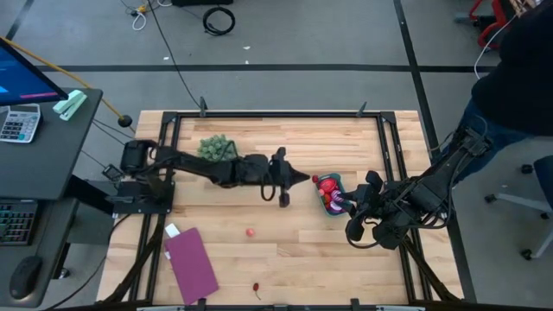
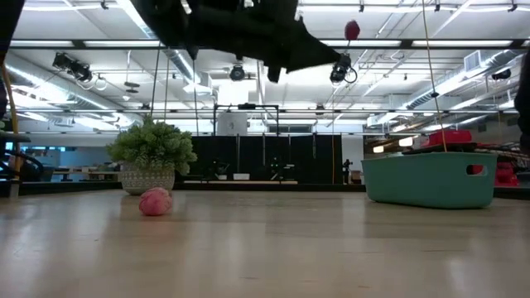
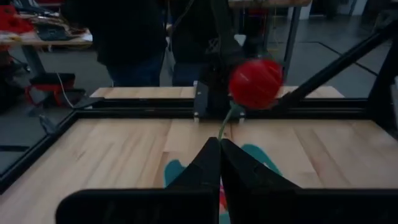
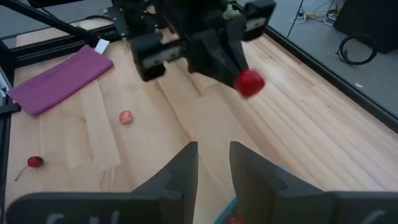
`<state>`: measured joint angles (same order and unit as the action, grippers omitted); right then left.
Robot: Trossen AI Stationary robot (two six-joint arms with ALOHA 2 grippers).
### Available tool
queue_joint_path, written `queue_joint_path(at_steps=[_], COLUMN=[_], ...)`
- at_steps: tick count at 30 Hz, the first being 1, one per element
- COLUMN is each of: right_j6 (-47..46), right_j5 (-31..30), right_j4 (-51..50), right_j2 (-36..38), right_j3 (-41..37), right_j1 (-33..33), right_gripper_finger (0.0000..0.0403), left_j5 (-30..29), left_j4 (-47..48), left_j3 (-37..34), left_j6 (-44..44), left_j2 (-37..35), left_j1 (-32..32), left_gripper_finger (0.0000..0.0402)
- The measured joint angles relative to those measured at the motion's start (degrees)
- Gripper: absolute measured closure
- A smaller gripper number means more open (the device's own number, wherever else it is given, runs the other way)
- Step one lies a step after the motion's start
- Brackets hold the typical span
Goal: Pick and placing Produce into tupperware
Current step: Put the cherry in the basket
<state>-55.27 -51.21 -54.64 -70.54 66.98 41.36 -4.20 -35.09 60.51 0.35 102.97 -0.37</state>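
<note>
Here, the left gripper [image 3: 220, 163] is clenched on the thin green stem of a red cherry-like fruit [image 3: 255, 83], so the ball stands out beyond the fingertips. Seen from above, this gripper hangs over the table's middle, just beside the teal tupperware [image 1: 337, 201], likely carrying the fruit there to drop it in. The tub already holds several red pieces and sits near the right gripper [image 4: 211, 163], which waits beside it with its fingers parted and holding nothing. Other produce lies loose on the wood: a pink fruit [image 1: 250, 231] near the centre and a red stemmed fruit [image 1: 257, 286] at the near edge, beside the flat purple rectangle [image 1: 191, 263].
</note>
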Motion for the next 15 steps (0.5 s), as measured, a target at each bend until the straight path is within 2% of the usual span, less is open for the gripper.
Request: queue_joint_path(at_steps=[5, 11, 15], right_j6=[0.06, 2.29, 2.45], right_j5=[-1.71, -3.09, -3.05], right_j4=[-0.20, -0.16, -0.19], right_j2=[0.00, -0.02, -0.02], right_j3=[0.00, 0.00, 0.00], right_j1=[0.02, 0.01, 0.02], right_gripper_finger=[0.0302, 0.0302, 0.0302], left_j5=[0.23, 0.23, 0.23], left_j4=[-2.66, -1.91, 3.04], left_j3=[2.65, 12.25, 18.40], left_j6=[0.01, 1.78, 1.80], left_j2=[6.85, 17.16, 21.49], left_j1=[0.98, 1.02, 1.06], left_gripper_finger=[0.0397, 0.0391, 0.0396])
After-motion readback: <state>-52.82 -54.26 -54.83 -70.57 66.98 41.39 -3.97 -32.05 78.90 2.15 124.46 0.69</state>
